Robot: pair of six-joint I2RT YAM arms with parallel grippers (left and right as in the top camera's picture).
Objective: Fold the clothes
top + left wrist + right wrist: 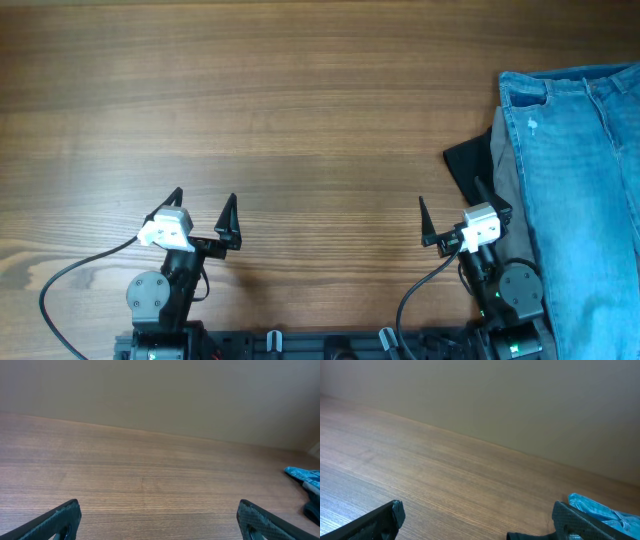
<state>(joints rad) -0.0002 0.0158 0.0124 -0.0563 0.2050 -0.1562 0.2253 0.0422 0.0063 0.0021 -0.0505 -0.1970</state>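
The light blue denim jeans point(580, 190) lie at the table's right edge, waistband toward the far side, running off the frame at right and bottom. A corner of them shows in the left wrist view point(306, 476) and in the right wrist view point(600, 510). My left gripper point(204, 212) is open and empty over bare wood at the front left point(159, 520). My right gripper point(452, 208) is open and empty just left of the clothes pile point(477, 520).
A grey garment point(508, 180) and a black garment point(468, 162) lie under the jeans' left side, sticking out toward my right gripper. The wooden table point(280, 110) stretches left and far from both grippers. Cables run from both arm bases at the front edge.
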